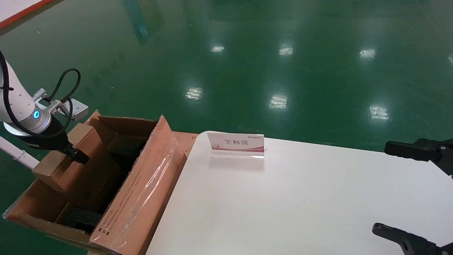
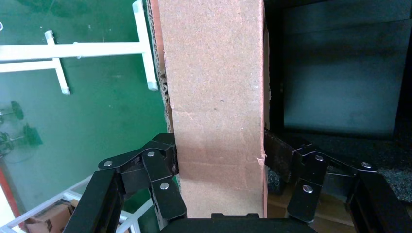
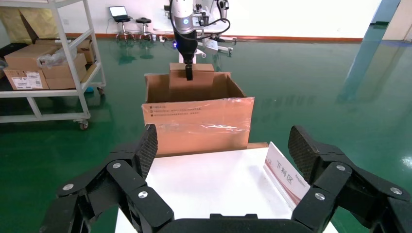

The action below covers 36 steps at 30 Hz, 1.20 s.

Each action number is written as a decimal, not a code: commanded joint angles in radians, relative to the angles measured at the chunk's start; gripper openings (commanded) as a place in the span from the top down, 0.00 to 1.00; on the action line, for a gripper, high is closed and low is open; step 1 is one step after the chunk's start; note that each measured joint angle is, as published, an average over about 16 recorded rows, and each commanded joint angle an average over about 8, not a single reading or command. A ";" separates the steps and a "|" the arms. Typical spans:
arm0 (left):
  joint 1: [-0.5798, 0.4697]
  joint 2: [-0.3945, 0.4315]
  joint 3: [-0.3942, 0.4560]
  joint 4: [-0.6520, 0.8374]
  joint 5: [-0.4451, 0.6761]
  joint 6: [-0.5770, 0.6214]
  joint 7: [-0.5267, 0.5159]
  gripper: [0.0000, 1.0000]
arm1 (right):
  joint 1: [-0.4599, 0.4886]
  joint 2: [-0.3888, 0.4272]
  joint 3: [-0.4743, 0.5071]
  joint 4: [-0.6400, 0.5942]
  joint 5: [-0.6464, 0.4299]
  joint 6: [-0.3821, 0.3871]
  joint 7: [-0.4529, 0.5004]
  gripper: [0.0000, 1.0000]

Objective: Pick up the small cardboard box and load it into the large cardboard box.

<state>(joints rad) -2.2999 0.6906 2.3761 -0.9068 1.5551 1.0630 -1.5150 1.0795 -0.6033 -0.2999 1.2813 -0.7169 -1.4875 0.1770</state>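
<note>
My left gripper (image 1: 72,153) is shut on the small cardboard box (image 1: 76,156), a plain brown carton. It holds the box tilted, partly inside the large cardboard box (image 1: 141,187), which stands open at the table's left end with shiny tape on its tall flap. Black foam blocks (image 1: 79,217) lie inside. In the left wrist view the fingers (image 2: 165,160) press both sides of the small box (image 2: 216,97). My right gripper (image 1: 380,187) is open and empty over the table's right side. The right wrist view shows the right gripper (image 3: 223,145), the large box (image 3: 199,124) and the small box (image 3: 192,80).
A white table (image 1: 283,205) carries a small red-and-white sign (image 1: 236,143) near its far edge. Green floor surrounds it. A shelf rack with cartons (image 3: 48,58) stands beyond the large box. A white frame (image 2: 73,51) stands on the floor beside it.
</note>
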 commanded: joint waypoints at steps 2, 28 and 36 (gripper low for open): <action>0.001 0.001 0.000 0.001 0.001 -0.001 0.001 0.00 | 0.000 0.000 0.000 0.000 0.000 0.000 0.000 0.00; -0.006 -0.002 -0.003 -0.003 0.001 -0.002 0.004 0.00 | 0.000 0.000 0.000 0.000 0.000 0.000 0.000 0.00; -0.115 -0.061 -0.055 -0.118 -0.019 -0.059 0.070 0.00 | 0.000 0.000 0.000 -0.001 0.000 0.000 0.000 0.00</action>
<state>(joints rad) -2.4176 0.6220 2.3181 -1.0362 1.5294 1.0059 -1.4435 1.0798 -0.6032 -0.3002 1.2806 -0.7166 -1.4874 0.1766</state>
